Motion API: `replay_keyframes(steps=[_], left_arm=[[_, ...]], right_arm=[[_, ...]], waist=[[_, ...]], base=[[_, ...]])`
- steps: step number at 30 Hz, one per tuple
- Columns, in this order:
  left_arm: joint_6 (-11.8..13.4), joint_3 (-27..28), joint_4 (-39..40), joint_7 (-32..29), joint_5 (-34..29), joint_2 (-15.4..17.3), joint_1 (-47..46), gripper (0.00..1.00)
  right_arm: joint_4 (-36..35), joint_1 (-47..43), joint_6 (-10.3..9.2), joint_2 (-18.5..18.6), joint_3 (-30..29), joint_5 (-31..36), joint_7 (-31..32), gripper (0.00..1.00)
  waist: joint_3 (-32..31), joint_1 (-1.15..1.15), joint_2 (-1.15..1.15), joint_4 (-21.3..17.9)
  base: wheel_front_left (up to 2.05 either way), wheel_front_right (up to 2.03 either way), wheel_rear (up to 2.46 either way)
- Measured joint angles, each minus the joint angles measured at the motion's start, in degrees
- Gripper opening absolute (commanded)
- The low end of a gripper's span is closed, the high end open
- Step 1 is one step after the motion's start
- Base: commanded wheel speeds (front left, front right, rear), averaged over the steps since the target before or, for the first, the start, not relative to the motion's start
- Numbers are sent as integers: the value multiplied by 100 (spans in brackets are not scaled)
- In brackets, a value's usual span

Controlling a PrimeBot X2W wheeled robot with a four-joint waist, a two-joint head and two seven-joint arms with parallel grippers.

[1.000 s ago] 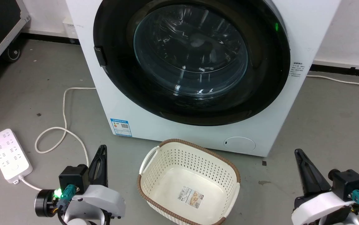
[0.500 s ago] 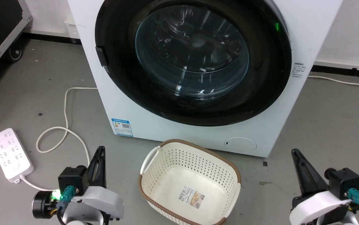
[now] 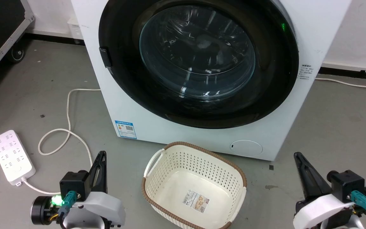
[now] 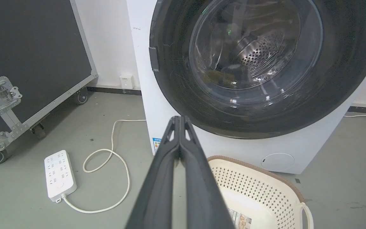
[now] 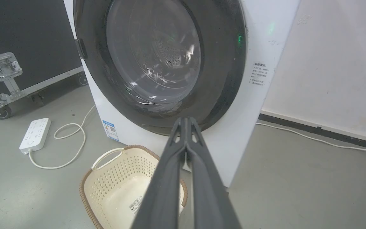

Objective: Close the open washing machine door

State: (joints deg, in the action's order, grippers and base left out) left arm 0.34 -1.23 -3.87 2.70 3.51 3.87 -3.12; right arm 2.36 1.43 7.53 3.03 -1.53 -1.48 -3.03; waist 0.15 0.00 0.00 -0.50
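— Where did we find the washing machine door?
— Flush against the washing machine, seemingly latched. Our left gripper and right gripper hung low, well clear, jaws pressed together, empty.
— We judged only a confirming push was left.

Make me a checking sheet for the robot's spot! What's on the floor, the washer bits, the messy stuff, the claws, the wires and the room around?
Surface: bare grey concrete floor, a few small marks.
Job's things: white boxy washing machine; its big round black-rimmed glass-windowed door lies flat against the front and looks shut.
Clutter: cream perforated plastic basket with brown rim, on the floor before the machine, empty but for a label.
Grippers: left claw and right claw both shut, holding nothing, apart from the door.
Cables: white power strip with looped white cord; white cable by the wall.
Surroundings: black metal-edged wheeled case, white wall.
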Motion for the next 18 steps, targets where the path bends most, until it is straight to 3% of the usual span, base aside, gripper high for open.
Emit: replay_keyframes(steps=[18], left_arm=[[-1, 63, 252, -174, -203, -73, 162, 0]], right_arm=[[-131, -33, 0, 0, 97, 76, 200, 0]], waist=[[-11, 0, 0, 35]], base=[[0, 0, 0]])
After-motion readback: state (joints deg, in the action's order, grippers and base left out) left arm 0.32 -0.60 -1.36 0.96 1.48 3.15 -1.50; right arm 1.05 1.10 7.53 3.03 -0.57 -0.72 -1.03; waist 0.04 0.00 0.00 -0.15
